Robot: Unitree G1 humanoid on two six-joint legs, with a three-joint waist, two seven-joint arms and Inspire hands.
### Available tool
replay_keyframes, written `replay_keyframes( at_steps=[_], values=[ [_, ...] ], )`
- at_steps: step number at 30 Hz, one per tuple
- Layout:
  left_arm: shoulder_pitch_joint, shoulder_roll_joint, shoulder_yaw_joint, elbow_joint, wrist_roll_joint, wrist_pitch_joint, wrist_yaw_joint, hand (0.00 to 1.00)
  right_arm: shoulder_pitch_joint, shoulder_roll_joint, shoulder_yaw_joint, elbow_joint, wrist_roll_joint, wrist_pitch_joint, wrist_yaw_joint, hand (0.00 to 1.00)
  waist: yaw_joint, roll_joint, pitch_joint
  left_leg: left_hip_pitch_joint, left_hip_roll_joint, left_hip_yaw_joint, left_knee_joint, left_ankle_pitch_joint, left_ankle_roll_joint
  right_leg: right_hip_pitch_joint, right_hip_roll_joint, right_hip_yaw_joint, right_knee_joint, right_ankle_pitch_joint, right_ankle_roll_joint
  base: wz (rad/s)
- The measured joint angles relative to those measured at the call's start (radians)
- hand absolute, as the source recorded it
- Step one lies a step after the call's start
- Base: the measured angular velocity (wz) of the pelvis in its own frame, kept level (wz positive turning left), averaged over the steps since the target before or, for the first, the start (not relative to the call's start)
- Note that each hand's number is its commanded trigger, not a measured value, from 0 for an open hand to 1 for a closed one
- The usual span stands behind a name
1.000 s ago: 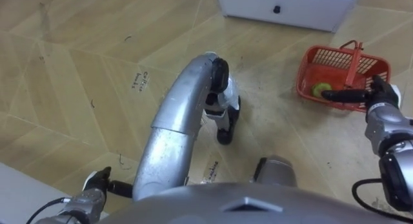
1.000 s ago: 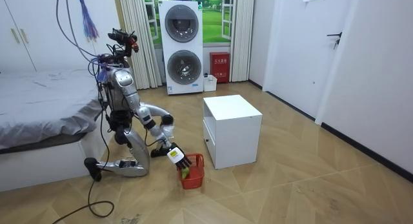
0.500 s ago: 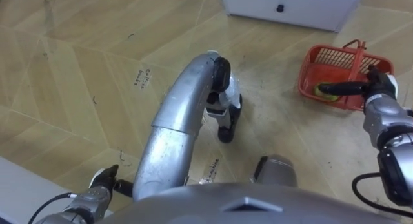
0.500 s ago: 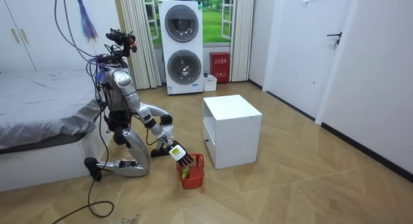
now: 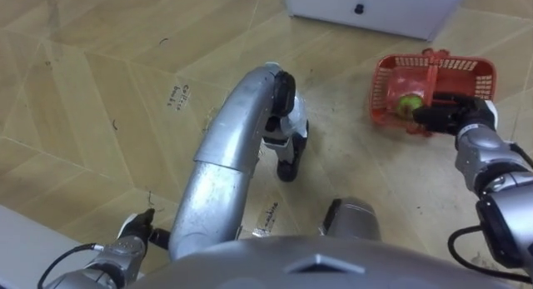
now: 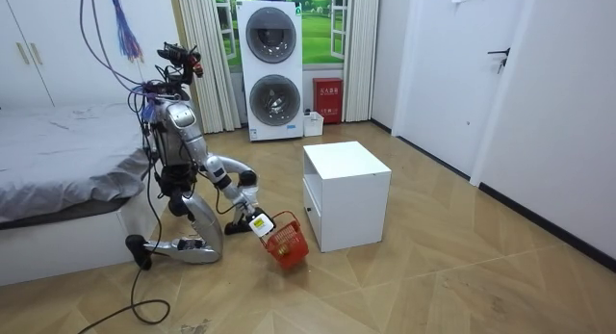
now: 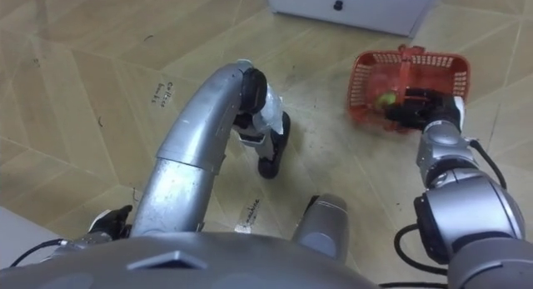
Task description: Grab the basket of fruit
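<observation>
Room view. Pale herringbone wood floor (image 6: 433, 276); white cube cabinet (image 6: 346, 194) at centre; stacked white washing machines (image 6: 269, 69) at 12 o'clock; grey-sheeted bed (image 6: 58, 170) at 9 o'clock; white door (image 6: 443, 74) at 2 o'clock.

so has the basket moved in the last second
Yes. The basket has tipped, gripped by the right robot hand.

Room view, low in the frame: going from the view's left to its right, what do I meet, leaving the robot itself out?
bed → fruit basket → white cabinet → door
</observation>
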State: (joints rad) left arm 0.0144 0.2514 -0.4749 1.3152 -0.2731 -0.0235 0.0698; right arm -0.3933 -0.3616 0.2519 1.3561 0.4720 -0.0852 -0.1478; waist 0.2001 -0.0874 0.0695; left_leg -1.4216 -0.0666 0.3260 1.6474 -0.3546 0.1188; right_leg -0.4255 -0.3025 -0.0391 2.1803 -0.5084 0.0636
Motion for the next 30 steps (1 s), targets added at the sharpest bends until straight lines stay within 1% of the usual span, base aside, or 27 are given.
replay_keyframes(
  at_steps=[4, 7, 10, 16, 25, 30],
  values=[
    [-0.005, -0.001, 0.0, 0.0, -0.001, 0.001, 0.0, 0.0, 0.0, 0.001, 0.001, 0.005, 0.034, 0.001, -0.001, 1.0, 0.0, 0.0, -0.0001, 0.0, -0.001, -0.001, 0.002, 0.001, 0.003, 0.002, 0.0, -0.002, 0.001, 0.0, 0.0, 0.0],
    [-0.005, -0.001, 0.0, 0.0, -0.001, 0.003, 0.0, 0.0, 0.001, 0.001, 0.001, 0.006, 0.039, 0.015, 0.007, 1.0, -0.001, 0.0, 0.0, 0.0, -0.001, -0.001, 0.002, 0.002, 0.003, 0.003, 0.001, -0.002, 0.002, 0.0, 0.0, 0.0],
    [-0.005, -0.001, 0.0, 0.0, -0.001, 0.003, 0.0, 0.0, 0.001, 0.002, 0.001, 0.006, 0.04, 0.021, 0.022, 1.0, -0.001, 0.0, -0.0001, 0.0, -0.001, -0.001, 0.003, 0.002, 0.003, 0.003, 0.001, -0.002, 0.004, 0.0, 0.0, 0.0],
    [-0.005, -0.002, 0.0, 0.0, -0.001, 0.004, 0.0, 0.0, 0.001, 0.002, 0.001, 0.006, 0.04, 0.022, 0.029, 1.0, -0.002, 0.0, -0.0001, 0.0, -0.001, -0.001, 0.003, 0.002, 0.003, 0.003, 0.001, -0.002, 0.005, 0.0, 0.0, 0.0],
    [-0.011, -0.002, 0.0, 0.0, -0.009, 0.004, 0.0, 0.0, 0.001, 0.003, 0.002, 0.006, 0.042, 0.022, 0.026, 1.0, -0.003, -0.001, 0.0007, 0.0, -0.002, -0.01, 0.009, 0.002, 0.003, 0.011, 0.01, -0.01, 0.004, 0.0, 0.0, 0.0],
    [-0.015, -0.002, 0.003, 0.0, -0.009, 0.003, 0.0, 0.0, 0.001, 0.005, 0.001, 0.006, 0.108, 0.022, 0.029, 1.0, -0.003, -0.001, 0.0002, 0.0, -0.002, -0.012, 0.014, 0.005, 0.007, 0.017, 0.011, -0.014, 0.003, 0.0, 0.0, 0.0]
  ],
)
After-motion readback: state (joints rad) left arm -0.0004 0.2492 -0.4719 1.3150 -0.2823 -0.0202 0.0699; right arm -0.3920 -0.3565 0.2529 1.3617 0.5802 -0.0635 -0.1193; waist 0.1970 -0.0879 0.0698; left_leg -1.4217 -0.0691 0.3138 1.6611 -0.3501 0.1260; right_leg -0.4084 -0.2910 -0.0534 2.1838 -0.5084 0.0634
